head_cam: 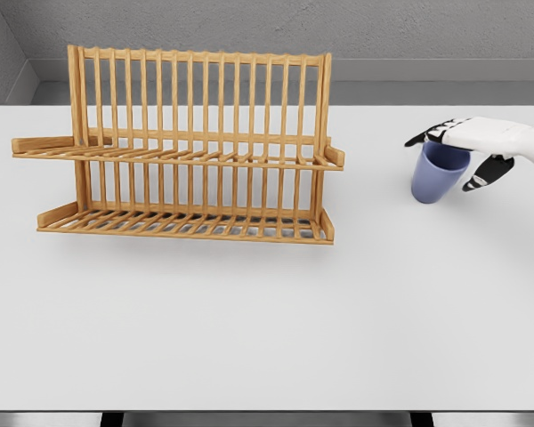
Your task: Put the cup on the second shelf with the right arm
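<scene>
Two tiers made up the wooden dish rack [182,147] standing on the white worktop [267,320], left of centre. Well apart to its right stood a blue cup [436,173], upright on the worktop. The right hand [467,151] reached in over the cup's rim, fingers spread around it, not clearly gripping.

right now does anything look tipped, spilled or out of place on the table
Nothing stands out. The wooden rack stands upright with both shelves bare, and the blue cup sits upright under the right hand.
</scene>
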Robot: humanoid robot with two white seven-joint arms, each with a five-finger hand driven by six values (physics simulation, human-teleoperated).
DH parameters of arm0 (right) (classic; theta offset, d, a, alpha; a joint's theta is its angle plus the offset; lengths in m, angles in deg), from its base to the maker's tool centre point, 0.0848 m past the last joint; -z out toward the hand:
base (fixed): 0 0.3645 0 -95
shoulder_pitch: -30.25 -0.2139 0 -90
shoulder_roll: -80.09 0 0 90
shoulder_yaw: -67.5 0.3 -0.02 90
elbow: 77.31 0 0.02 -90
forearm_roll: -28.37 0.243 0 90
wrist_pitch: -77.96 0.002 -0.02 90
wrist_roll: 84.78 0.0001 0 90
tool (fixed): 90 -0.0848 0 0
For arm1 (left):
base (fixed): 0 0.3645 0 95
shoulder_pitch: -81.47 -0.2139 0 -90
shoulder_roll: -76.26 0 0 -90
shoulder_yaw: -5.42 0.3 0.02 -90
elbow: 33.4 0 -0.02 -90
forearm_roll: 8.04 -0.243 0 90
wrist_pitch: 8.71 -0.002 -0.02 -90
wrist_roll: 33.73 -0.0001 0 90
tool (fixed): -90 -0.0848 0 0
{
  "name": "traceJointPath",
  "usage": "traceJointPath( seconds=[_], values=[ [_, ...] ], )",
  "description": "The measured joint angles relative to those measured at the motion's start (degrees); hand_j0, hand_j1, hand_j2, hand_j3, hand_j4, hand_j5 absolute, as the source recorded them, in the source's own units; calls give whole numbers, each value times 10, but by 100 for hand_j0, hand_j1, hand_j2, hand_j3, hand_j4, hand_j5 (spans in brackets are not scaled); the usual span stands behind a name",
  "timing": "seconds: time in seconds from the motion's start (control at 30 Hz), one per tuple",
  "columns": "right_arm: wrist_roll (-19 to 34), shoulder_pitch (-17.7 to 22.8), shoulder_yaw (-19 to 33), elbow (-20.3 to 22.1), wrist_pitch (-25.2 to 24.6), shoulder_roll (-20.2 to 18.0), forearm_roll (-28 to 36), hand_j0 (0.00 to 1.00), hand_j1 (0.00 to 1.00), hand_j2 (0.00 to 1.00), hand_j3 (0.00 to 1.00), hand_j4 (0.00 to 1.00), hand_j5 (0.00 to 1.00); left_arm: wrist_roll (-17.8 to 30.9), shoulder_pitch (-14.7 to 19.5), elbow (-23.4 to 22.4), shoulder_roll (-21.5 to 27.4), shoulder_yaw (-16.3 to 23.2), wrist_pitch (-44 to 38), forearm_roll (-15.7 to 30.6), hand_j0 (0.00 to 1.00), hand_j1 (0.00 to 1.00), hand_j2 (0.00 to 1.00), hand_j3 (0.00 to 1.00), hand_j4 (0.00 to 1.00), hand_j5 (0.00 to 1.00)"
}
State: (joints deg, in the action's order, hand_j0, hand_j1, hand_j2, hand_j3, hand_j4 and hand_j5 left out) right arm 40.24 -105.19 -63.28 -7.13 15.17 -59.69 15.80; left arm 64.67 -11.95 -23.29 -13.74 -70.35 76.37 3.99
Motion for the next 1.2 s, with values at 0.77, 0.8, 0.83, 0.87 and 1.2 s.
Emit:
traceJointPath(
  seconds=[0.77, 0.8, 0.83, 0.87, 1.2],
  values=[
    [0, -24, -20, -46, -4, 27, -1, 70, 70, 70, 70, 70, 70, 0, 0, 0, 0, 0, 0, 0, 100, 100, 100, 100, 100, 100],
    [0, -24, -20, -46, -4, 27, -1, 67, 67, 67, 67, 67, 67, 0, 0, 0, 0, 0, 0, 0, 100, 100, 100, 100, 100, 100],
    [0, -24, -20, -46, -4, 27, -1, 67, 67, 67, 67, 67, 67, 0, 0, 0, 0, 0, 0, 0, 100, 100, 100, 100, 100, 100],
    [0, -24, -20, -46, -4, 27, -1, 66, 66, 66, 66, 66, 66, 0, 0, 0, 0, 0, 0, 0, 100, 100, 100, 100, 100, 100],
    [0, -25, -17, -38, -2, 25, -2, 65, 65, 65, 65, 65, 65, 0, 0, 0, 0, 0, 0, 0, 100, 100, 100, 100, 100, 100]
  ],
)
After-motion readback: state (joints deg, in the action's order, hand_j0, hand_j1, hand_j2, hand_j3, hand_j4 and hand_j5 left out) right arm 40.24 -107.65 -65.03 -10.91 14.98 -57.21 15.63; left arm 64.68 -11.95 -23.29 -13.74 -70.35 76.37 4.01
